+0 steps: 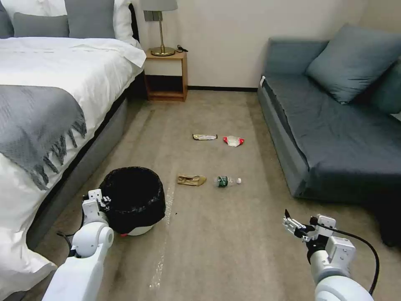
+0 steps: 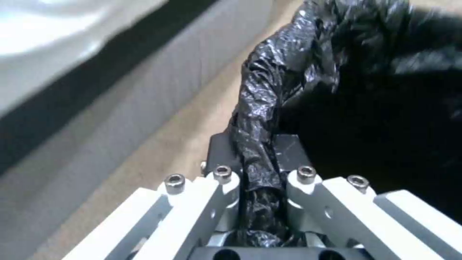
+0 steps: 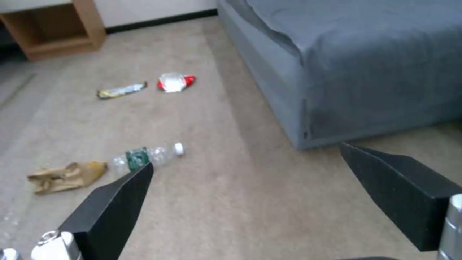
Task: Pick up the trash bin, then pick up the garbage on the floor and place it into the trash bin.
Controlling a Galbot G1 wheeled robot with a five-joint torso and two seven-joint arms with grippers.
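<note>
The trash bin, white with a crinkly black bag, is low on the carpet at front left beside the bed. My left gripper is shut on its near-left rim; in the left wrist view the fingers pinch the bag-covered rim. The garbage lies ahead: a brown paper bag, a clear bottle, and farther off a silvery-gold wrapper and a red-white wrapper. My right gripper hangs open over bare carpet at front right, holding nothing.
A bed with a grey throw runs along the left. A dark blue sofa lines the right. A wooden nightstand with a lamp stands at the back wall. Carpet runs between bed and sofa.
</note>
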